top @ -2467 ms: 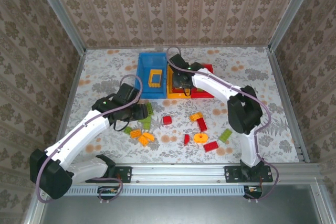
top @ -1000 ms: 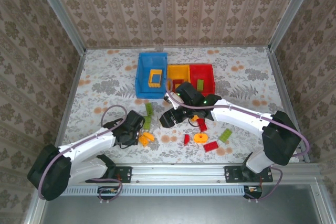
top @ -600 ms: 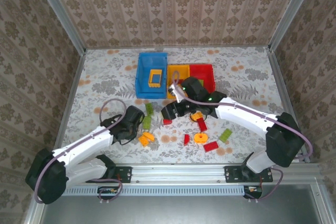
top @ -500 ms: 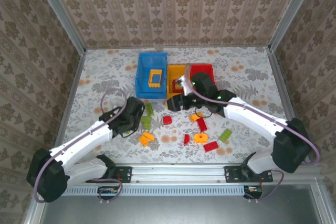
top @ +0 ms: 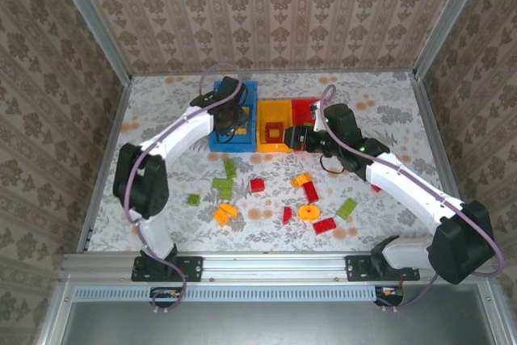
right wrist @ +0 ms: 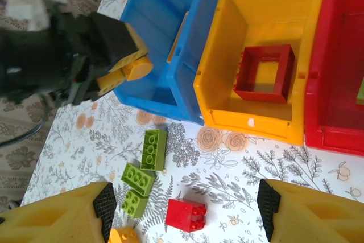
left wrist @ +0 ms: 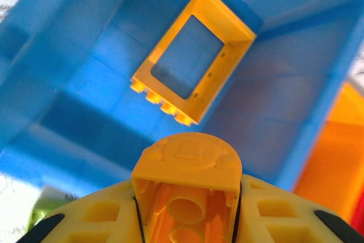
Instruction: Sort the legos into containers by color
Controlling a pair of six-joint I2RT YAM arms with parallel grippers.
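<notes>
Floral table point(top: 161, 123), and an orange-yellow rounded lego point(left wrist: 187, 170) is pinched in the left gripper point(top: 229, 121) right above the blue bin point(top: 217, 140), over a yellow frame point(left wrist: 223, 81) lying inside. Just right of the blue bin sits the yellow bin point(right wrist: 224, 29) with a red frame point(right wrist: 240, 77) in it; the right gripper point(top: 303, 136) hovers there, jaws spread wide, holding nothing.

Lab cell: aluminium frame point(top: 275, 262), wallpapered walls point(top: 275, 14)
</notes>
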